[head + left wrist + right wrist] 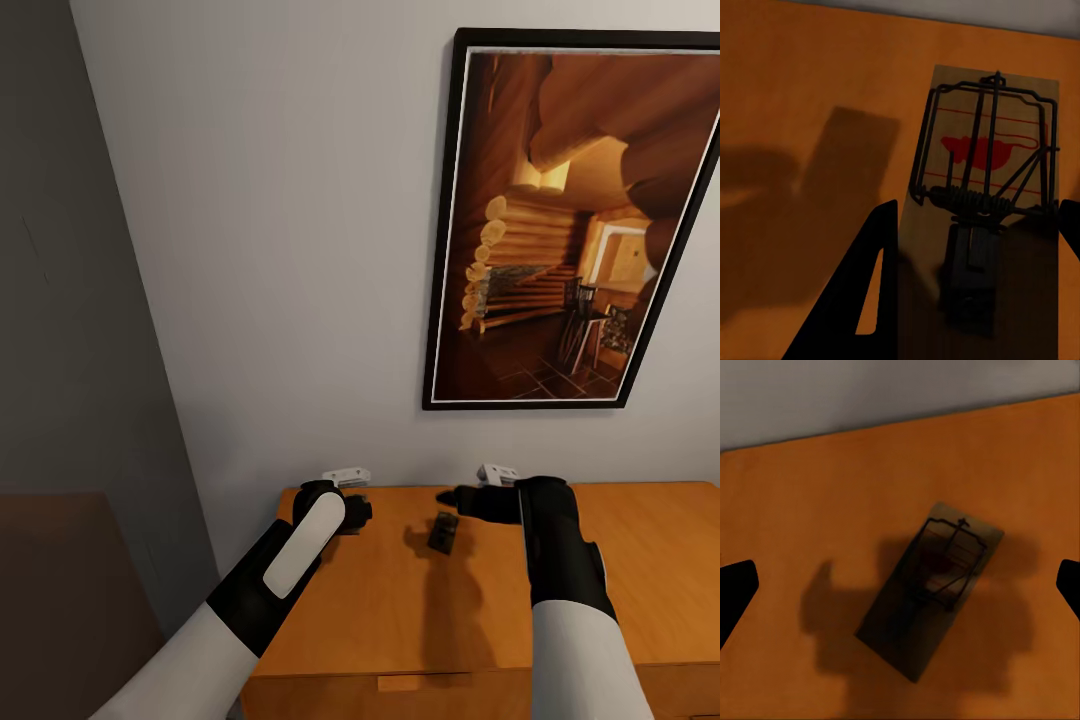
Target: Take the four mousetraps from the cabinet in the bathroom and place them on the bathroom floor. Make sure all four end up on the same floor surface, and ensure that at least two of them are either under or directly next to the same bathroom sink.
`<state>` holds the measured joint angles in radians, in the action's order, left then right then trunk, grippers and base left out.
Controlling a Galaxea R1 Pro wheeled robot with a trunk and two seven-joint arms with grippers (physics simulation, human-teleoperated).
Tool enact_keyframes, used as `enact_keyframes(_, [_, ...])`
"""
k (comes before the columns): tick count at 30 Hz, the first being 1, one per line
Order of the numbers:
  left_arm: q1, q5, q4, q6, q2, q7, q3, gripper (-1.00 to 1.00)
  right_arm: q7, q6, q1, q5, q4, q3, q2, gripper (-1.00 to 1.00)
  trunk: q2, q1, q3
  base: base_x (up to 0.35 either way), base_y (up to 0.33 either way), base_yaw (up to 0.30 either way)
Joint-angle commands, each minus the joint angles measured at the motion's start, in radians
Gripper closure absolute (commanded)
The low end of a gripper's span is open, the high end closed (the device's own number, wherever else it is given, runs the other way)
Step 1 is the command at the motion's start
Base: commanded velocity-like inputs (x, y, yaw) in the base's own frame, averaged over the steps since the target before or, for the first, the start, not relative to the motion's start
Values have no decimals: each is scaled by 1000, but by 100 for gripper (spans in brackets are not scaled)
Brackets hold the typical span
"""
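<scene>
Lying flat on the orange-brown top of the cabinet (400,620), one mousetrap (443,531) is sitting between the two grippers, angled a little, its dark slab and wire parts in the right gripper's shadow. In the right wrist view the same mousetrap (930,589) is lying diagonally on the wood, wire frame toward the wall, with the gripper's shadow falling across it.

The right gripper (470,500) is hanging over the cabinet top at about one o'clock from the trap, its black wrist bent so the fingers are pointing toward nine o'clock. Its fingers (735,592) are showing as dark tips at the two far edges of the wrist picture, spread wide with nothing between them.

The left gripper (355,512) is reaching in from seven o'clock, forearm rising white then black, and is hovering near the cabinet's back edge at about nine o'clock from the trap. Its wrist camera is looking closely at a mousetrap (982,225) with a red mark under the wire; one finger (866,300) is standing beside the slab and the other is cut off at the edge, and the claw is closed on the slab's two sides, holding it above the cabinet top. This is not the same trap.

A framed picture (570,220) of a log cabin interior is hanging on the pale wall (260,250) above.
</scene>
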<state>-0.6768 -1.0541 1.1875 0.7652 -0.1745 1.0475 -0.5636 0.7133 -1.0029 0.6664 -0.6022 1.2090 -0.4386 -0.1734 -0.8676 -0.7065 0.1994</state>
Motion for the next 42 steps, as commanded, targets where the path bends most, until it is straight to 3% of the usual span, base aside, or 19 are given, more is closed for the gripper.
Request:
enact_keyframes(1, [-1, -5, 1, 5, 0, 11, -1, 100, 10, -2, 1, 0, 2, -5, -1, -100, -1, 0, 2, 0, 0, 0])
enact_keyframes(7, [-1, -5, 0, 5, 0, 11, -1, 100, 11, -2, 1, 37, 6, -9, -1, -100, -1, 0, 2, 0, 0, 0])
enact_keyframes(42, [-1, -4, 0, 5, 0, 12, -1, 100, -3, -2, 1, 32, 3, -2, -1, -100, -1, 0, 6, 0, 0, 34])
